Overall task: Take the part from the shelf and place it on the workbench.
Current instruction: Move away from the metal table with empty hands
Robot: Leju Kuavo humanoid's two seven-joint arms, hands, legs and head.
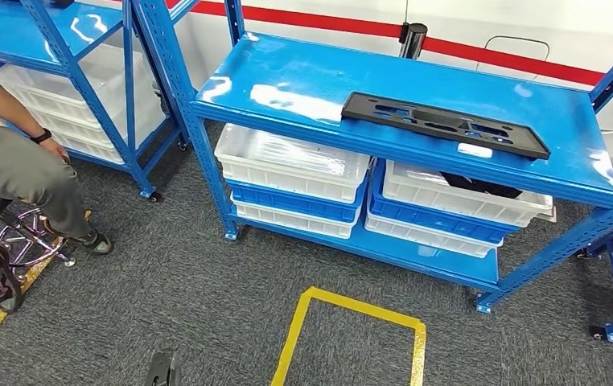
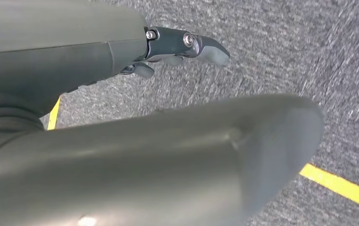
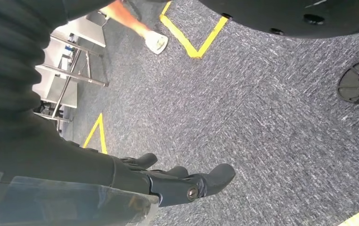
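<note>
The part [image 1: 445, 124] is a long flat black plastic panel with several cut-outs. It lies on the top board of the blue shelf [image 1: 287, 84], toward its right end. My left hand [image 2: 159, 155] hangs over the grey carpet with its fingers [image 2: 187, 44] stretched out and nothing in it. Over the carpet as well, my right hand [image 3: 168, 181] holds nothing, its dark fingers [image 3: 210, 176] straight and apart. Both hands are far from the part.
White and blue bins [image 1: 295, 173] [image 1: 456, 205] are stacked on the shelf's lower board. A second blue shelf [image 1: 62, 48] stands at the left. A person [image 1: 14, 153] sits on a wheeled stool [image 1: 26, 237] there. A yellow tape square [image 1: 351, 338] marks the carpet before the shelf.
</note>
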